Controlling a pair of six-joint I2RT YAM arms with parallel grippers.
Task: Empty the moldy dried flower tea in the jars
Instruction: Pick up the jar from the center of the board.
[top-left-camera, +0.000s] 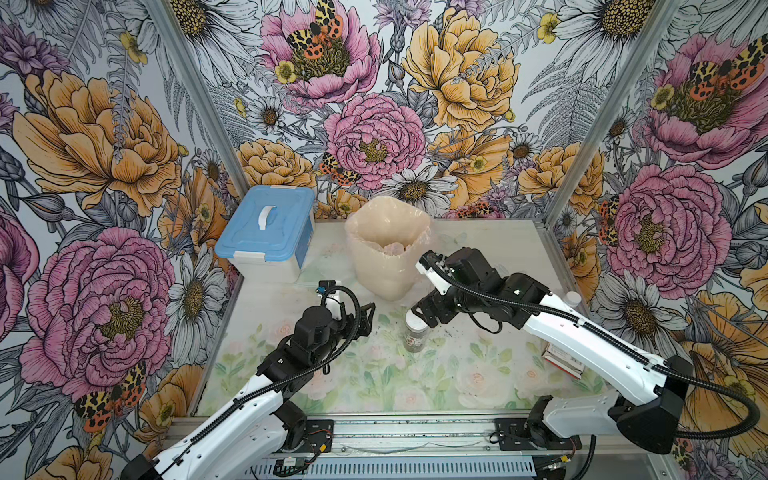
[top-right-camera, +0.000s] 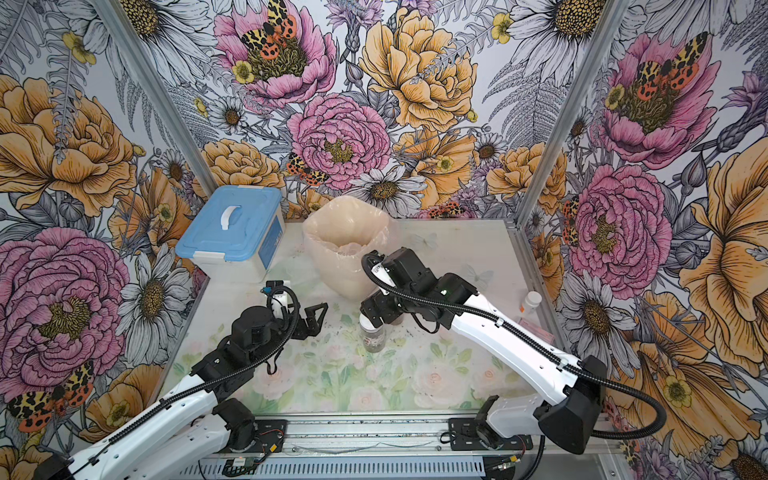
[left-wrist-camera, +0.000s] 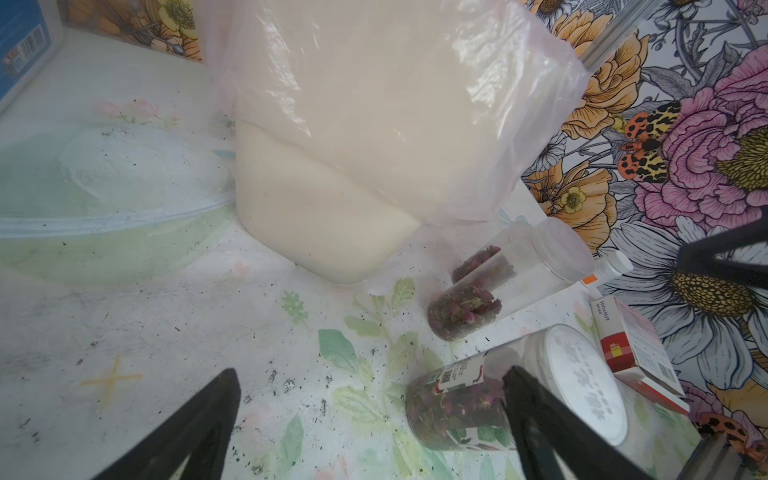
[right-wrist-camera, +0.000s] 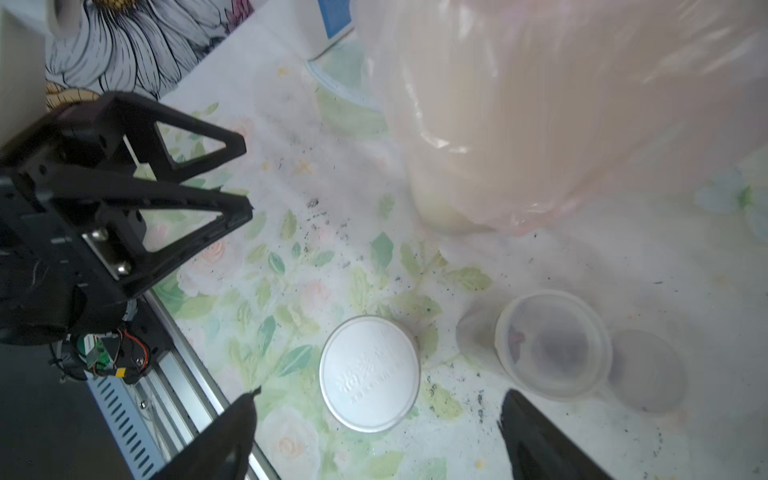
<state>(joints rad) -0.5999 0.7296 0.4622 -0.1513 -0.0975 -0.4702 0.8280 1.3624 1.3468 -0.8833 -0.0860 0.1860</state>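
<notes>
My left gripper (right-wrist-camera: 247, 179) hangs spread and empty, with the labelled jar (left-wrist-camera: 457, 407) of moldy tea (left-wrist-camera: 440, 415) ahead of its fingertips and not touching. My right gripper (right-wrist-camera: 378, 395) is released, with that jar's lid (right-wrist-camera: 370, 374) below and between its fingers. Closing off-centre could tip the jar into the two smaller jars (right-wrist-camera: 552, 345) just beside one finger.
</notes>
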